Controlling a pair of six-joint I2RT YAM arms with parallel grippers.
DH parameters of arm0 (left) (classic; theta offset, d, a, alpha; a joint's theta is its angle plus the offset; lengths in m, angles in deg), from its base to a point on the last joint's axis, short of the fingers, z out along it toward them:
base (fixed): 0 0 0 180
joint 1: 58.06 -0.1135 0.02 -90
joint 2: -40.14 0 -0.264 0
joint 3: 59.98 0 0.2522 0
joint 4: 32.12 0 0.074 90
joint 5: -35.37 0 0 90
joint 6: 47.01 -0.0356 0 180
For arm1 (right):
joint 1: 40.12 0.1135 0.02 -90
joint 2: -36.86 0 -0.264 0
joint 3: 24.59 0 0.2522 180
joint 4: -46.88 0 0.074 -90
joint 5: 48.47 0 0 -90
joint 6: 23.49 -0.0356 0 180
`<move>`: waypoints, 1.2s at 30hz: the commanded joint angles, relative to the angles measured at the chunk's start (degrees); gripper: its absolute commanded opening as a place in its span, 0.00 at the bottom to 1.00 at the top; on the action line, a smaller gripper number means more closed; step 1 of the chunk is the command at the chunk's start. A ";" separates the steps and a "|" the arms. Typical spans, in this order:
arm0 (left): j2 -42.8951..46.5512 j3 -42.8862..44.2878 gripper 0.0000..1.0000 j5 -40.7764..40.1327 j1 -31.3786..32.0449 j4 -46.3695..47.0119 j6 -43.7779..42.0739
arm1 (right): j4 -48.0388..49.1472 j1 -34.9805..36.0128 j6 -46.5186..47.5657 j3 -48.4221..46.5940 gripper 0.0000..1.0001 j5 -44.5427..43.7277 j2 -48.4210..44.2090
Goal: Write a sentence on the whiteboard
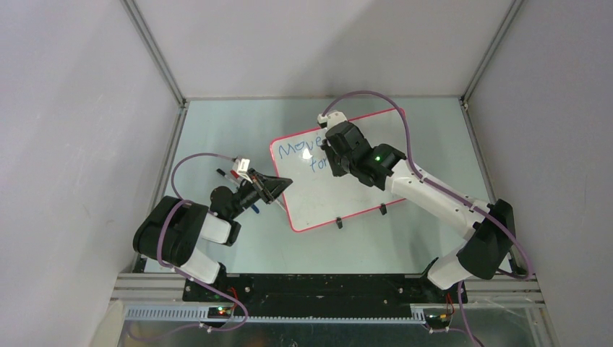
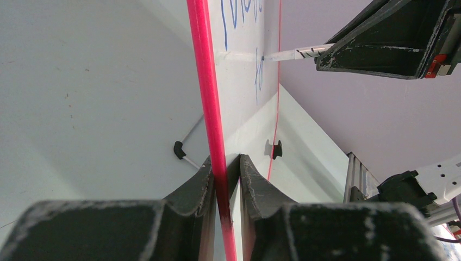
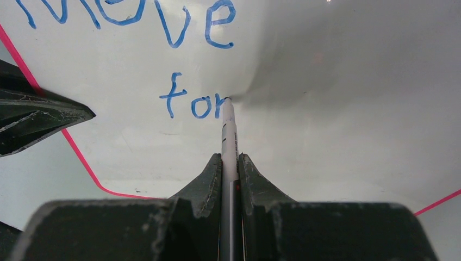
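The whiteboard (image 1: 347, 189), white with a red-pink frame, lies tilted on the table. The sentence (image 3: 179, 70) reads "Move" and below it "for" in blue. My left gripper (image 1: 280, 186) is shut on the whiteboard's left edge; in the left wrist view the red frame (image 2: 209, 103) runs between its fingers (image 2: 195, 182). My right gripper (image 3: 230, 163) is shut on a white marker (image 3: 229, 138), whose tip touches the board just right of the "r". The same marker (image 2: 288, 54) shows in the left wrist view, tip on the board.
Two black clip feet (image 1: 338, 222) (image 1: 383, 210) sit at the whiteboard's near edge. Several pens (image 1: 230, 176) lie on the table behind my left gripper. Grey walls with aluminium rails (image 1: 153, 50) enclose the table on three sides.
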 commanded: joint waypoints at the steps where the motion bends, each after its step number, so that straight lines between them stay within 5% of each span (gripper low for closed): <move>1: 0.63 1.24 0.15 -0.71 0.38 2.18 -2.70 | 1.53 -0.71 0.27 -2.33 0.00 -2.77 0.49; 24: 0.55 0.81 0.16 -0.86 -0.07 2.55 -2.35 | 6.03 -1.39 -1.19 5.13 0.00 -0.25 -9.44; 36: 0.14 0.88 0.28 -1.15 -0.06 2.59 -2.21 | 8.36 -1.45 -0.43 6.35 0.00 -0.22 -10.95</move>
